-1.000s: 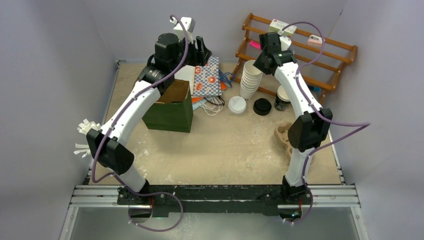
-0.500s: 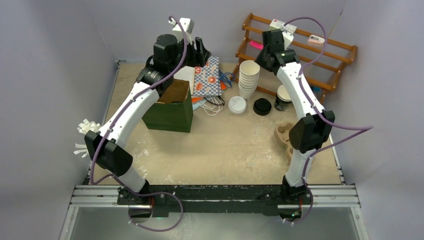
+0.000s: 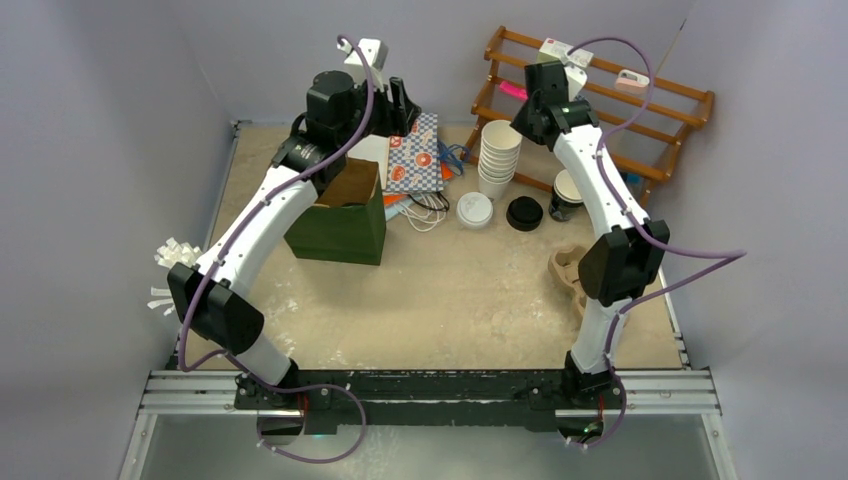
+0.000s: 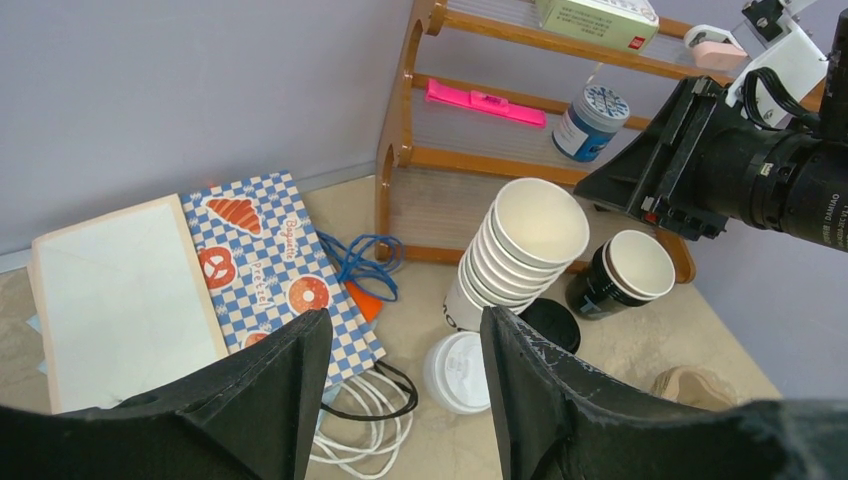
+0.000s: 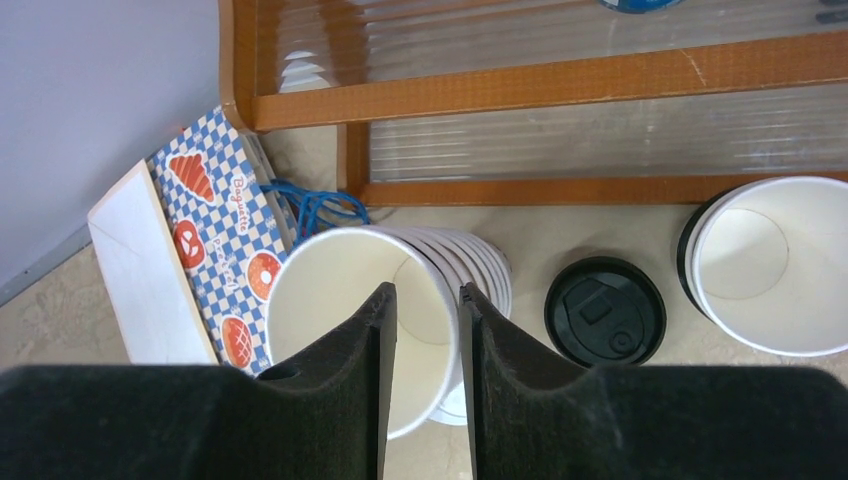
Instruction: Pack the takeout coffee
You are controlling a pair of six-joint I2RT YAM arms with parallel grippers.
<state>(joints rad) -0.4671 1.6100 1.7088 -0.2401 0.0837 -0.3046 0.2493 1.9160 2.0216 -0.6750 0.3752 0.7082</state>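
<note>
The takeout coffee (image 3: 565, 195) (image 4: 625, 275) (image 5: 765, 265) is a dark paper cup standing at the foot of the rack, its mouth open and its inside white. A loose white lid (image 3: 475, 210) (image 4: 457, 372) and a black lid (image 3: 524, 213) (image 5: 605, 312) lie on the table beside it. My right gripper (image 3: 525, 118) (image 5: 428, 290) hangs above the stack of white cups (image 3: 499, 155) (image 5: 350, 320), its jaws a narrow gap apart with nothing held. High over the checkered bag (image 3: 415, 150), my left gripper (image 3: 405, 110) (image 4: 405, 315) stands open and empty. A dark green paper bag (image 3: 340, 228) stands open by the left arm.
A wooden rack (image 3: 600, 95) with small items runs along the back right. A cardboard cup carrier (image 3: 565, 268) lies beside the right arm. White cutlery (image 3: 170, 262) lies off the table's left edge. Bag handles and cords (image 4: 365, 420) lie by the checkered bag.
My right gripper has barely moved and still hangs above the white cup stack. Its jaws have narrowed slightly. The left arm has barely moved.
</note>
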